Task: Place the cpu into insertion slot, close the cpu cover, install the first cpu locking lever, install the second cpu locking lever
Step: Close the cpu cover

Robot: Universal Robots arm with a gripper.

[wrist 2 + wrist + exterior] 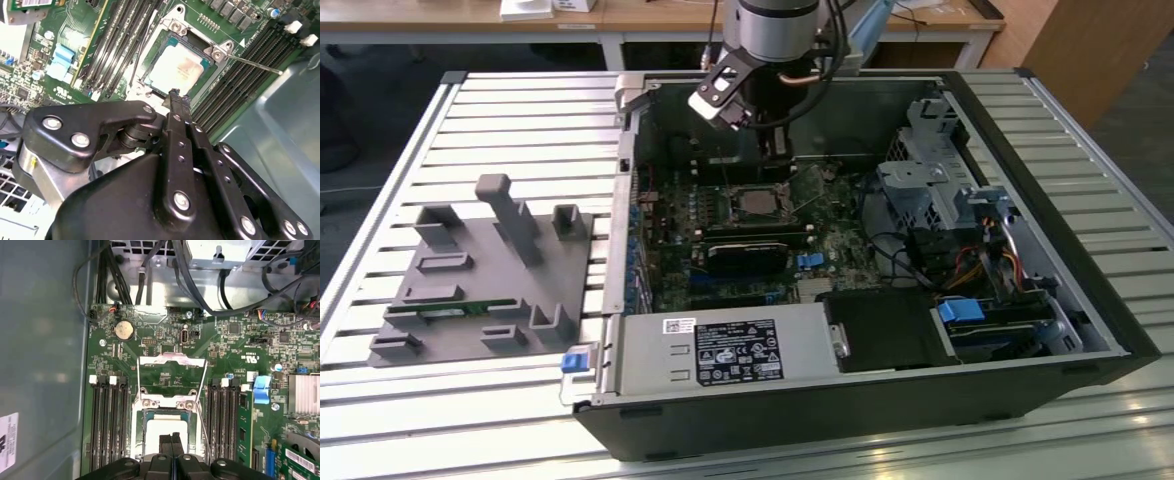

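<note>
The cpu [155, 432] lies flat in the insertion slot [142, 437], with the cpu cover [172, 359] open. The gripper [171, 439] hovers just above, fingers pressed together, empty. We judge the chip light, stiff, fragile: grip its edges only.

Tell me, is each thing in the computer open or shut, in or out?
cpu: sitting in the insertion slot.
cpu cover: open, tipped back off the cpu.
locking lever: unhooked, sticking out sideways.
end effector: shut, holding nothing, tips just over the cpu.
computer case: open, side panel off.
</note>
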